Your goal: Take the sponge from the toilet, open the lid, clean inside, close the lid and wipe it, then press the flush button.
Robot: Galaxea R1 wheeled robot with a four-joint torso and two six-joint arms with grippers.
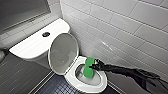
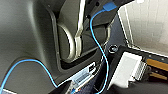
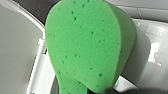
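My right gripper is clamped on the sponge at its pinched middle, holding it upright over the open toilet, lid raised. I judge it light, soft and compressible; the waist gives the secure hold.

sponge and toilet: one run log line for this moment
step: clean inside | lid: raised | sponge: held at its middle by right gripper, over bowl of toilet
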